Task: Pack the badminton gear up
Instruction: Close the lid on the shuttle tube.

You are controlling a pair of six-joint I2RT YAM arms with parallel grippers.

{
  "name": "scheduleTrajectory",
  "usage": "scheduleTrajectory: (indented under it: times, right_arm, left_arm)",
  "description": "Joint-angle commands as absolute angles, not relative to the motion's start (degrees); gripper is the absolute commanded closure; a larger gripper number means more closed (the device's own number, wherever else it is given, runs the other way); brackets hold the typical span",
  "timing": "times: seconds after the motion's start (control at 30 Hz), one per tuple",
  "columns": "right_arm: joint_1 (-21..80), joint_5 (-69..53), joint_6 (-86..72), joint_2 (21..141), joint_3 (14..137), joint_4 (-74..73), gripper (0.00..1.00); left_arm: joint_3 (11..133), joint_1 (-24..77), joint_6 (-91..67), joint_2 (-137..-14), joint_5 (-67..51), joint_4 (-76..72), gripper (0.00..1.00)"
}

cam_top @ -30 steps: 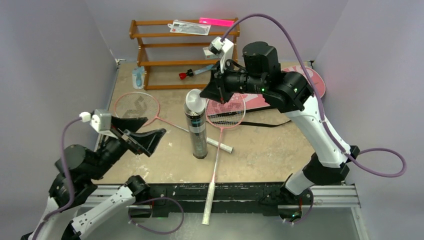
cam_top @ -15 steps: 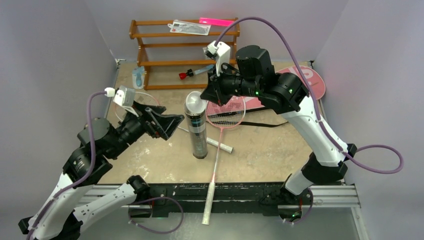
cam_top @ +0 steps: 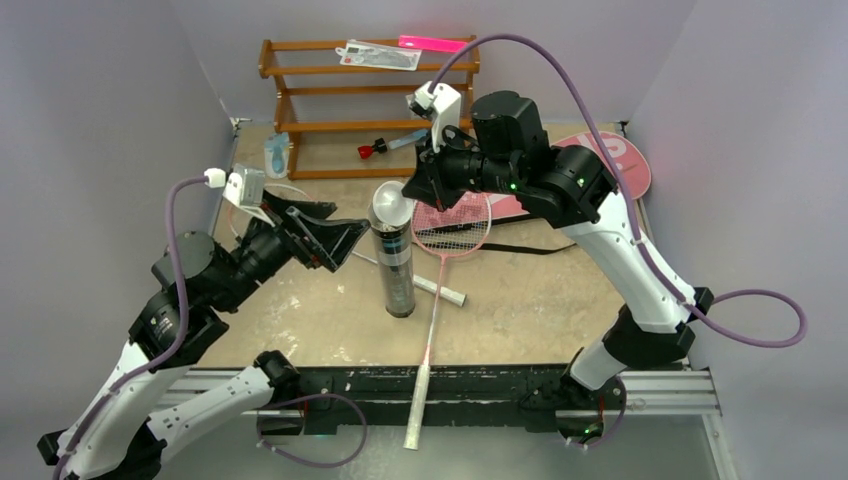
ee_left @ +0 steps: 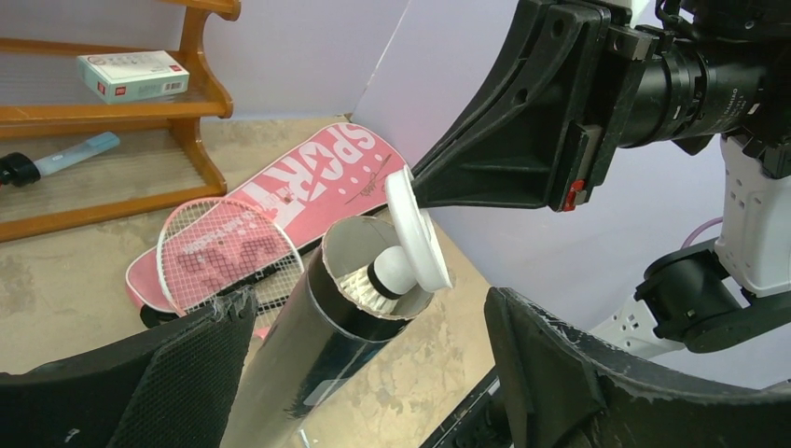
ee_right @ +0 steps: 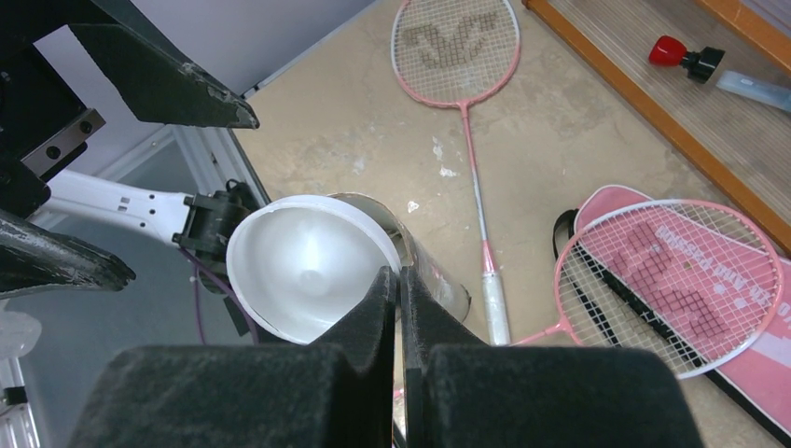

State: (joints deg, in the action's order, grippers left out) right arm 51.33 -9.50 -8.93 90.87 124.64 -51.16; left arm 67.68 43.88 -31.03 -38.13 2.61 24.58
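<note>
The long black tube (cam_top: 396,268) stands upright mid-table, its mouth open. A white shuttlecock (ee_left: 387,275) sits inside, cork end up. My right gripper (cam_top: 424,187) is shut on the rim of the tube's white cap (ee_right: 298,266) and holds it tilted at the mouth's edge (ee_left: 420,229). My left gripper (cam_top: 335,238) is open and empty just left of the tube top, its jaws pointing at the tube (ee_left: 308,327) but still short of it. One pink racket (cam_top: 452,225) lies right of the tube. The other racket (ee_right: 457,47) lies left. The pink SPORT bag (cam_top: 610,160) lies at the back right.
A wooden rack (cam_top: 300,128) stands at the back with a small white box (ee_left: 131,75) on a shelf and flat packets on top (cam_top: 380,55). A red-capped blue tool (cam_top: 385,147) lies on its lowest shelf. Purple walls close both sides.
My left arm has risen and swung right, bringing its open gripper up beside the tube top. My right gripper with the cap has shifted slightly.
</note>
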Motion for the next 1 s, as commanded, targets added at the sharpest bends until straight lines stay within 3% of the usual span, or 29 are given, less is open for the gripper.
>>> scheduleTrajectory:
  times: [0.0,0.5,0.97]
  right_arm:
    - [51.49,-9.5,-7.7,91.49,124.83,-51.43,1.0]
    - [51.57,-9.76,-7.25,92.26,125.1,-52.26,0.99]
    - [51.68,-10.61,-6.85,92.99,125.32,-52.17,0.97]
  left_arm:
    - [69.99,43.7,-32.5,-39.09,2.12,21.76,0.11]
    - [69.8,43.72,-31.45,-41.25,4.05,21.43,0.13]
    - [69.43,43.69,-29.88,-44.12,6.34,20.83,0.25]
